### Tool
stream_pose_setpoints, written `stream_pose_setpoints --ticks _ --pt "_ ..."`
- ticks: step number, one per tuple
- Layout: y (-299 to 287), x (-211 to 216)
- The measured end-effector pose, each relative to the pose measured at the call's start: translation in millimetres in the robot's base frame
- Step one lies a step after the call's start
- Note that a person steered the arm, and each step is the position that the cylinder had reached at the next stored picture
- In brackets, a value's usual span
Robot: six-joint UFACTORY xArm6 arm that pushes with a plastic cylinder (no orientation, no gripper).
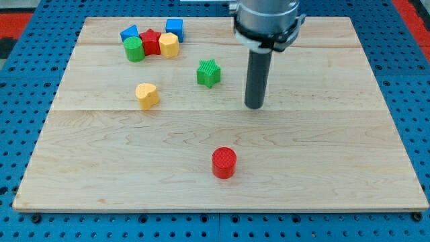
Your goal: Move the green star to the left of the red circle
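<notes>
The green star (pixel 209 72) lies on the wooden board above the middle, a little left of centre. The red circle (pixel 224 163) stands lower down, near the view's bottom centre. My tip (pixel 254 105) rests on the board to the right of the green star and slightly below it, with a gap between them. The tip is well above the red circle and a little to its right.
A cluster at the view's top left holds a blue block (pixel 129 32), a red star (pixel 150 42), a blue cube (pixel 174 28), a green cylinder (pixel 134 49) and a yellow block (pixel 168 45). A yellow heart (pixel 146 95) lies left of the green star.
</notes>
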State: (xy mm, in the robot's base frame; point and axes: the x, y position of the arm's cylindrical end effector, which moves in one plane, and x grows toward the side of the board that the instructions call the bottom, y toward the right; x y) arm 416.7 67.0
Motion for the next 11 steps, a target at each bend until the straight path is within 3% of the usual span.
stream_pose_setpoints --ticks 2,3,5,6,7,8,9,10,11 --pt "-36 -46" --pt "-8 -89" --pt "-111 -53" --pt "-112 -70" --pt "-163 -54" --pt "-128 1" --pt "-142 64" --pt "-153 44" --pt "-204 61"
